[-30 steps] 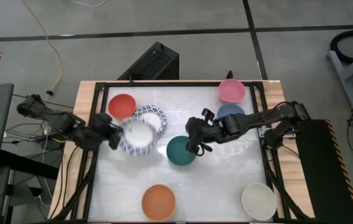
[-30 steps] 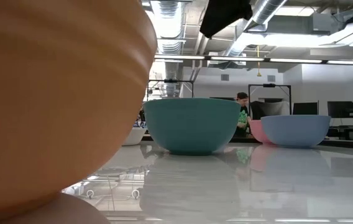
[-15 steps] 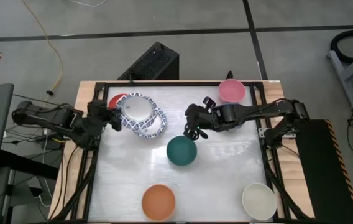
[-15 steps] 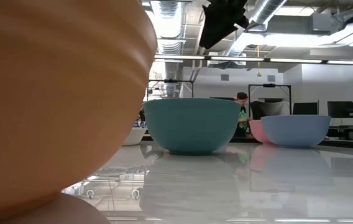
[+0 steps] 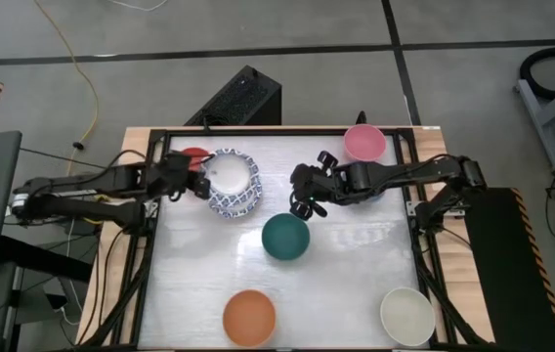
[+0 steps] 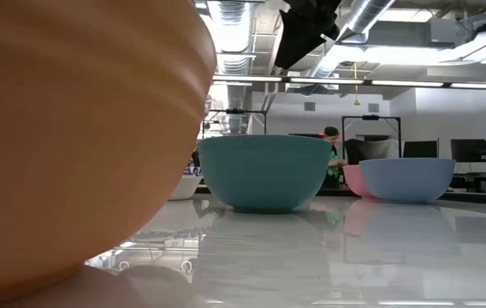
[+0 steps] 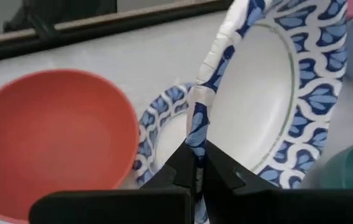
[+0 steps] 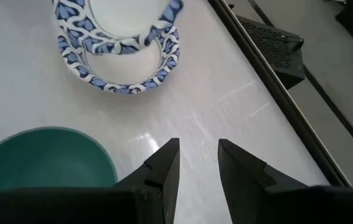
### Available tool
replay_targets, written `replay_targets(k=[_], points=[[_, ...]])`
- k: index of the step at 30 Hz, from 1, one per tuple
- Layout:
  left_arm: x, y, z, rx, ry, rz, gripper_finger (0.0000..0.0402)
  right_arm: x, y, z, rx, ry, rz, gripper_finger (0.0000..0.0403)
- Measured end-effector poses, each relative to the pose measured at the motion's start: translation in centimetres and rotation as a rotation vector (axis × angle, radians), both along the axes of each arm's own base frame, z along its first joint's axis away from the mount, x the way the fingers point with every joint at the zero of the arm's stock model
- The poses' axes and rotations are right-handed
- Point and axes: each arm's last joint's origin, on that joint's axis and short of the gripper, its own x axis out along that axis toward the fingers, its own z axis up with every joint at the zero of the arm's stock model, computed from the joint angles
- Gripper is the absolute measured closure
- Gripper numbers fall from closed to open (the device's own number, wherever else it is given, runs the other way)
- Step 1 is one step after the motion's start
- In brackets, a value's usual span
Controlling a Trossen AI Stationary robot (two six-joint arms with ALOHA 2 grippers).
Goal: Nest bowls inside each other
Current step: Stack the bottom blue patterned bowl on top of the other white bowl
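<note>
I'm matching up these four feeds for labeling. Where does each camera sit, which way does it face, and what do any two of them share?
High view: above the table, looking straight down; both arms show, left gripper and right gripper.
Low view: at tabletop height, looking level across to the room; orange bowl fills the foreground, an arm overhead.
Left wrist view: past its fingers shut on a patterned plate, red bowl beside.
Right wrist view: past open fingers down at the table.
Shared: green bowl appears in all four.

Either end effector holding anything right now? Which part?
The left end effector pinches the rim of a patterned plate, lifted and tilted. The right end effector is open, holding nothing.
</note>
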Motion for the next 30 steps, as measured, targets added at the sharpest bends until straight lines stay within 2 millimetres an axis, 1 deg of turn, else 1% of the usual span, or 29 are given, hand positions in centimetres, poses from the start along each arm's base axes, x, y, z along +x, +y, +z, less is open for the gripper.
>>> replay_targets(k=[5, 11, 18, 23, 30], points=[[0.7, 1.6, -0.9, -0.058, 0.067, -0.012, 0.0401, -0.1, 0.0, -0.1, -0.013, 0.023, 0.015, 0.0273], [1.6, 3.1, -2.0, -0.158, 0.1, -0.066, 0.0401, -0.3, -0.3, -0.2, -0.016, 0.047, 0.011, 0.0273], [2.1, 4.2, -3.1, -0.253, 0.131, -0.14, 0.0401, -0.3, -0.4, -0.2, -0.016, 0.052, 0.005, 0.0273], [2.1, 4.9, -3.4, -0.234, 0.16, -0.122, 0.0401, -0.4, -0.2, -0.3, -0.007, 0.053, 0.001, 0.0273], [1.9, 5.4, -3.3, -0.208, 0.166, -0.123, 0.0401, -0.4, 0.6, -0.3, -0.001, 0.054, 0.017, 0.0273]])
